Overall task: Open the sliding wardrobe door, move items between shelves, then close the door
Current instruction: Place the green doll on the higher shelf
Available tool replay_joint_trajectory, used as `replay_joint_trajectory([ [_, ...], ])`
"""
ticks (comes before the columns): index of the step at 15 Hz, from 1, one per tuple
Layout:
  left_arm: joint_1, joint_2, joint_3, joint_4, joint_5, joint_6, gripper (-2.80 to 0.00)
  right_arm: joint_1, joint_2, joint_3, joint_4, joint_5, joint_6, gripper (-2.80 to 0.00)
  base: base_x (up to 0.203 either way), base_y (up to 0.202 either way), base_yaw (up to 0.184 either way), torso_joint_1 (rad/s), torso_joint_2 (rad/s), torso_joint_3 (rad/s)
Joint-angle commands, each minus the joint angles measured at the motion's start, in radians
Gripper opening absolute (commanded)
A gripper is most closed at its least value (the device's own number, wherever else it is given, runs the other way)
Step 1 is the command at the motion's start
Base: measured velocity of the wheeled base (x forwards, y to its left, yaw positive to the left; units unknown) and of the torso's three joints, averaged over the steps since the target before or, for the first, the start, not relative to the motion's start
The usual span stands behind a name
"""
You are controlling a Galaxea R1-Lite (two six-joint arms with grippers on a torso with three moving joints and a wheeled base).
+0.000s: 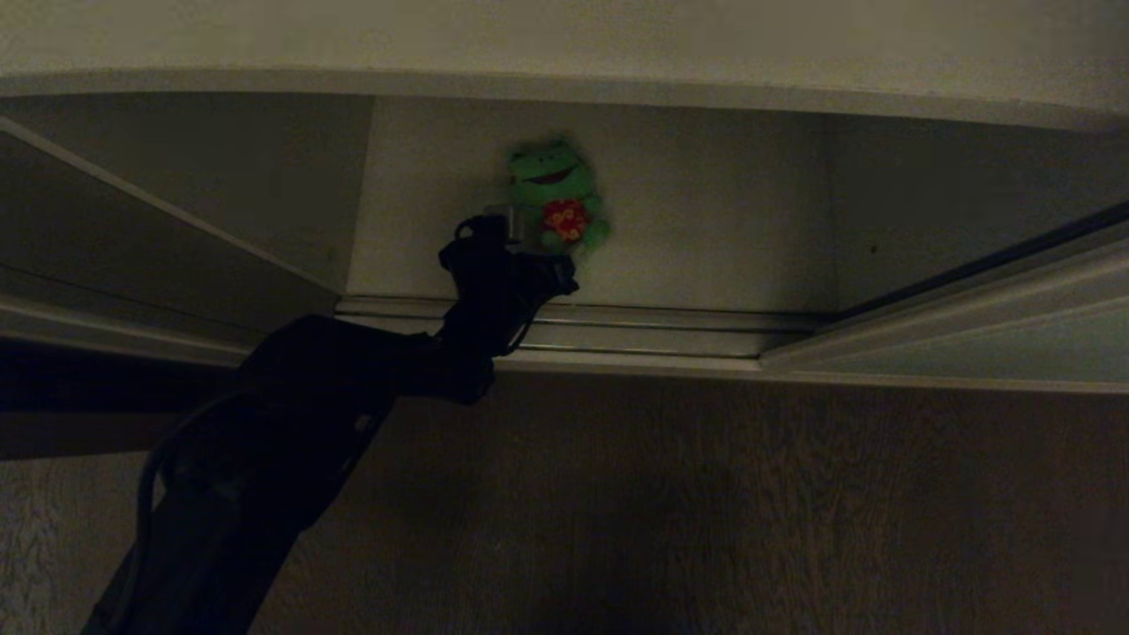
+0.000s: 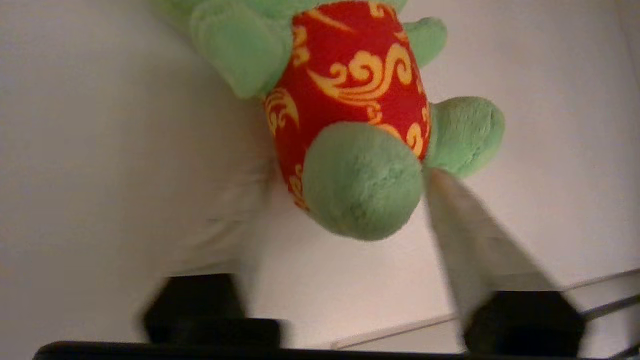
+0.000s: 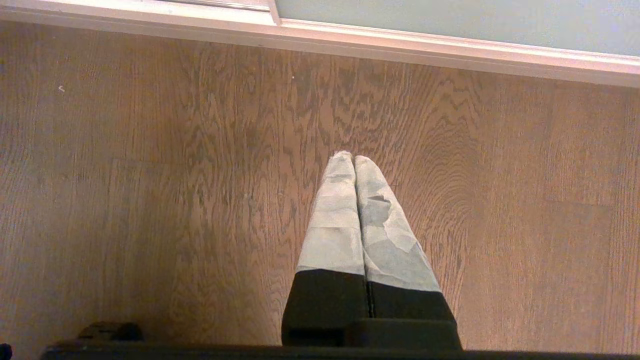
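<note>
One toy, the green frog [image 1: 557, 194], sits upper centre on the white shelf [image 1: 706, 229] with the door open, the left end effector [image 1: 516, 231] part-open around its foot, nothing gripped yet.

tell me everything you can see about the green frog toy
The green frog is a small plush with fuzzy green limbs, a red mouth and a red belly patterned with yellow swirls. It sits on the white shelf of the wardrobe, back from the door track, facing outward. The left gripper is at its lower body, one taped finger touching between its feet and the other blurred on the far side; a firm grip cannot be confirmed.
</note>
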Motion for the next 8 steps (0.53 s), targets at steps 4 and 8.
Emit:
replay_joint_trajectory([
  [4,0.001,0.018,-0.006,-0.009,0.004,-0.001,-2.80,0.000,-0.002,0.000,0.000,0.000,0.000,-2.80,0.000,0.000,0.000,0.000,0.00,0.000],
  [8,0.003,-0.016,-0.004,-0.057,0.003,-0.011,-2.80,0.000,-0.002,0.000,0.000,0.000,0.000,-2.80,0.000,0.000,0.000,0.000,0.00,0.000],
])
